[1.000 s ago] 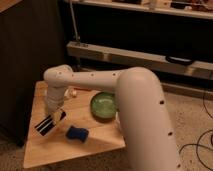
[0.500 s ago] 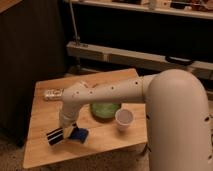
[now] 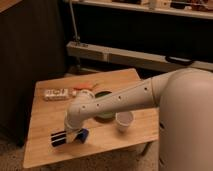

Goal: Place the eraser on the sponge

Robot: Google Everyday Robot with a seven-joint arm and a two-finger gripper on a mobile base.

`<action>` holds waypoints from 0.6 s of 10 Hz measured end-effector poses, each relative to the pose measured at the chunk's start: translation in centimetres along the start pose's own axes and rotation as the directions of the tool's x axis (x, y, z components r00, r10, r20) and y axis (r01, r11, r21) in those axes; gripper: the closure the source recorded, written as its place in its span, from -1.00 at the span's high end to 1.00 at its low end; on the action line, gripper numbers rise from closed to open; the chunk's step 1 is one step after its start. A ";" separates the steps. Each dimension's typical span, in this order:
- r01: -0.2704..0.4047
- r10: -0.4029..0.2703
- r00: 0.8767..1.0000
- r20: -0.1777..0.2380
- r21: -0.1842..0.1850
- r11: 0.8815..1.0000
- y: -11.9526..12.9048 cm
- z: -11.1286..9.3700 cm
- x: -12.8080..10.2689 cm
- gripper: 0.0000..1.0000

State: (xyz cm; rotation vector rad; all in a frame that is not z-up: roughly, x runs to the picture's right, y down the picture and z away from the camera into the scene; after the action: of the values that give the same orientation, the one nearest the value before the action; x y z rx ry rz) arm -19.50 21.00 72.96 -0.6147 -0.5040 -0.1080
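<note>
Worktop (image 3: 45,117) of pale wood carries everything. Near its back left corner lies a whitish packet (image 3: 55,94), well clear of the action. Toward the front left corner is the eraser (image 3: 58,138), a black bar with a pale stripe. It is tilted and held at the end of the arm, and seems to be kept clear of the wood so it can be carried across. The hand (image 3: 68,134) is closed on the eraser, but the bulky white wrist above mostly hides its fingers, so exactly where they pinch is hard to make out.

Just right of the eraser, near the front edge, sits the blue sponge (image 3: 82,134). The wrist covers part of it, so I cannot tell whether the two touch. The eraser is beside the sponge, not on top of it.

Near the back edge lies an orange item (image 3: 85,86), too small to name. The green bowl (image 3: 104,115) at mid-worktop is half hidden by the forearm. A white cup (image 3: 124,120) stands right of the bowl, and the robot's body cuts off the worktop's right edge.
</note>
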 end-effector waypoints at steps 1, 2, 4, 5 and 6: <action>-0.022 0.022 1.000 0.012 -0.005 1.000 -0.2 0.1 0.6 -1.00; -0.027 0.028 0.999 0.023 -0.018 0.999 -0.3 0.3 0.9 -1.00; -0.023 0.027 0.998 0.063 -0.066 0.998 -1.3 0.5 1.9 -1.00; -0.016 0.022 0.997 0.077 -0.084 0.996 -1.7 0.4 2.2 -1.00; -0.007 0.015 0.996 0.085 -0.100 0.995 -2.1 0.1 2.3 -1.00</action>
State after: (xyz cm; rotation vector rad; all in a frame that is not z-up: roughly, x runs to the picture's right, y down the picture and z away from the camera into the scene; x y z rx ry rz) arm -18.09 19.46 75.25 -0.7221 -0.5806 -0.0969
